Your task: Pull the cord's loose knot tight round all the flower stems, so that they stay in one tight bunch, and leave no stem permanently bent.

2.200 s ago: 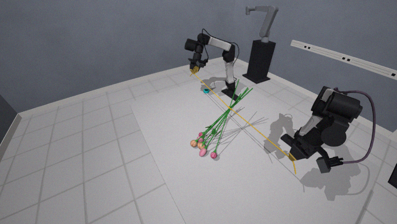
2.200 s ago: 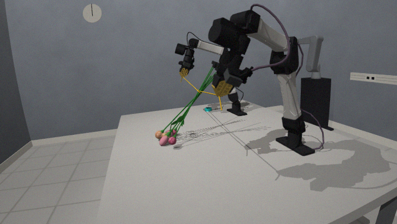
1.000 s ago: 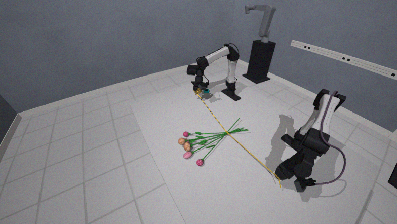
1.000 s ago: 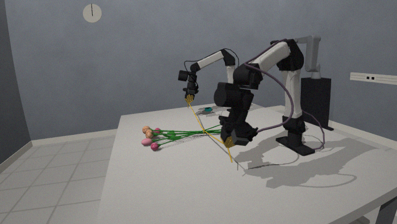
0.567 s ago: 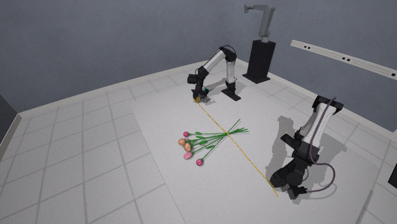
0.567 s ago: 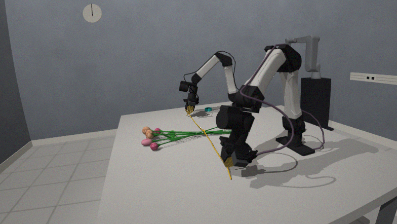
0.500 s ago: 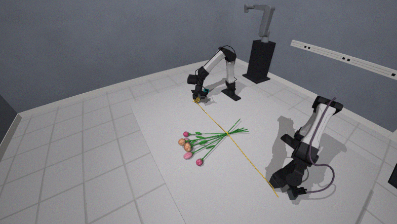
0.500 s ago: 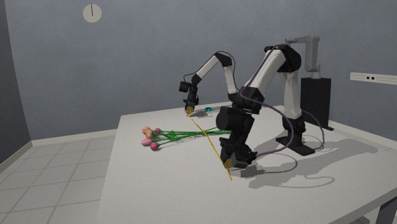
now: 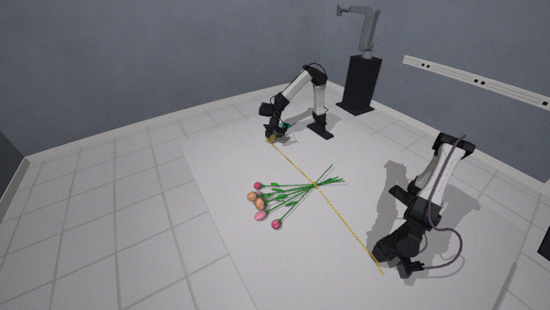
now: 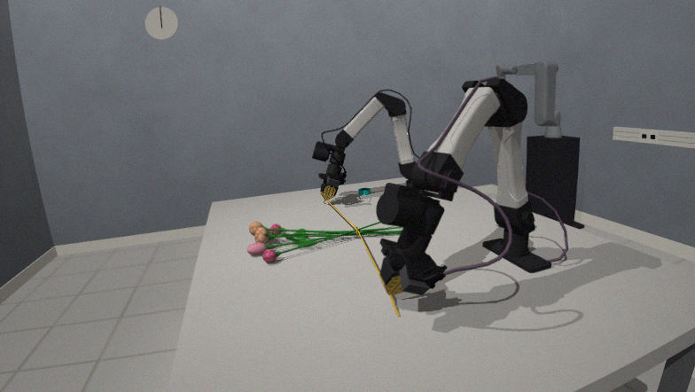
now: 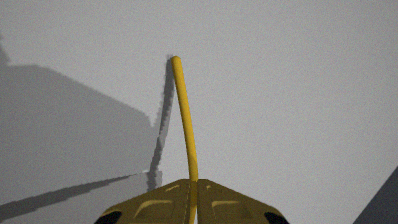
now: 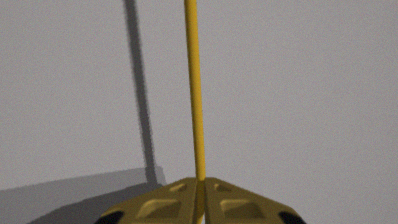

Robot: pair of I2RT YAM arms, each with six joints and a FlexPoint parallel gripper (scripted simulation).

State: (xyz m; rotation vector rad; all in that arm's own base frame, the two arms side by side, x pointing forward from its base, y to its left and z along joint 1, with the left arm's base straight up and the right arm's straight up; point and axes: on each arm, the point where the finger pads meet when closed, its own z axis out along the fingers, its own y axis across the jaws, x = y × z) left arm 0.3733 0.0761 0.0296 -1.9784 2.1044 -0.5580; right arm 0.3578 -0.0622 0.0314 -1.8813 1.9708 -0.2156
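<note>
The yellow cord runs nearly straight between the grippers and crosses the stems where they meet; its knot is too small to make out. The green flower stems lie low along the table, narrow at the cord and fanned on both sides, one cut end splaying away. They look straight. Pink, crimson and orange heads spread at the left. My left gripper, nearer the top and exterior views, is shut on the cord, a short tail beyond. My right gripper, farther off, is shut on the cord. Both are just above the table.
A teal ring lies beside my right gripper, near that arm's base. The table's edge runs just past the flower heads. A grey arm on a black pedestal stands behind, off the table.
</note>
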